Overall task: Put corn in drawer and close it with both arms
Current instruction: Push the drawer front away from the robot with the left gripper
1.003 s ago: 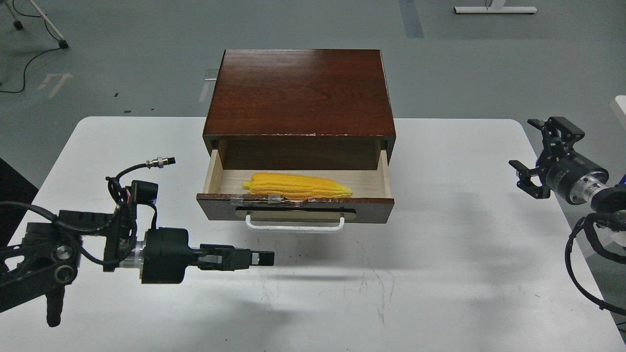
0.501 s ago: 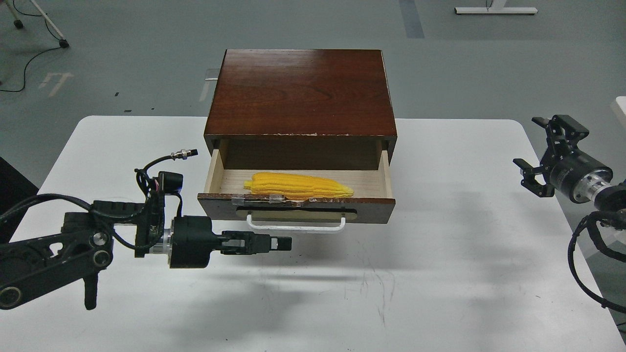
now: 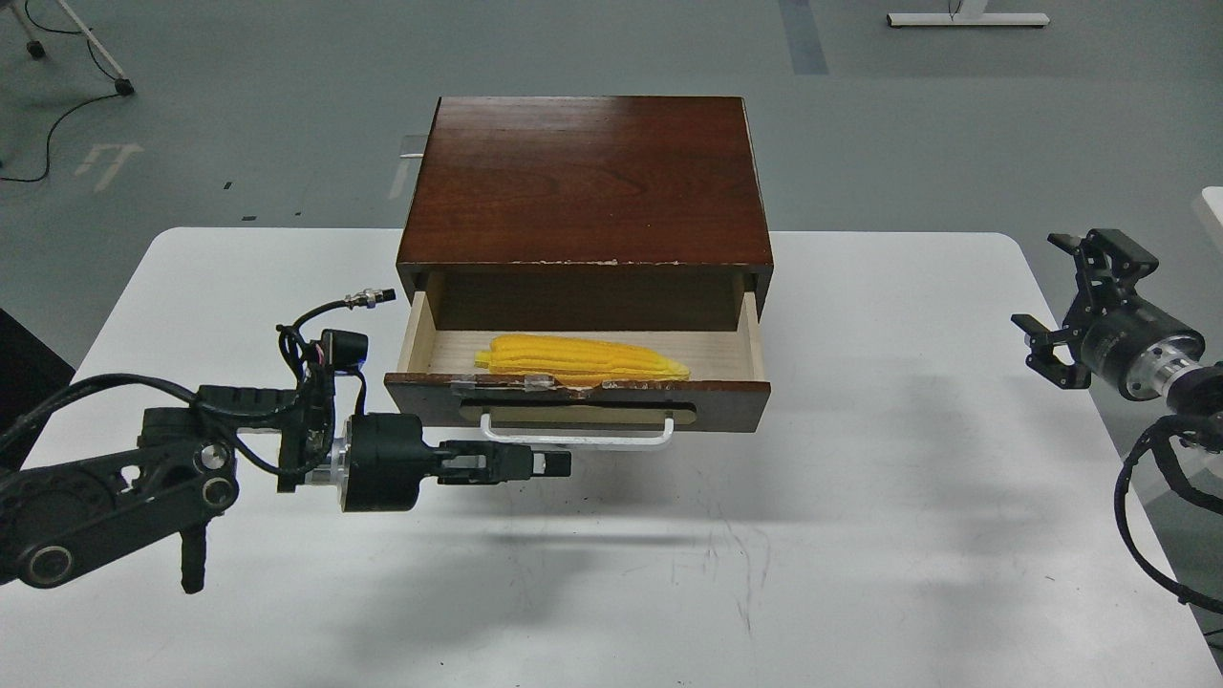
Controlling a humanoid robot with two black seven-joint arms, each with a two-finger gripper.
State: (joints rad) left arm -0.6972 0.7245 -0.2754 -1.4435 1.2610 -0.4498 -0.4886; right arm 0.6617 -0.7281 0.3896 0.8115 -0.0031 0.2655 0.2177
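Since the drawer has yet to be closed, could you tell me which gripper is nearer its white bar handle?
The left gripper: shut, just below the white bar handle, toward its left half. The right gripper is open, far off by the white table's right edge.

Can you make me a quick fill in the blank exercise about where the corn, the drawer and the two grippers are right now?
1. The corn lies inside the ____.
2. The drawer is ____, not shut.
3. The gripper nearest the white handle is the ____ gripper.
4. The right gripper holds ____.

Missing words: drawer; open; left; nothing
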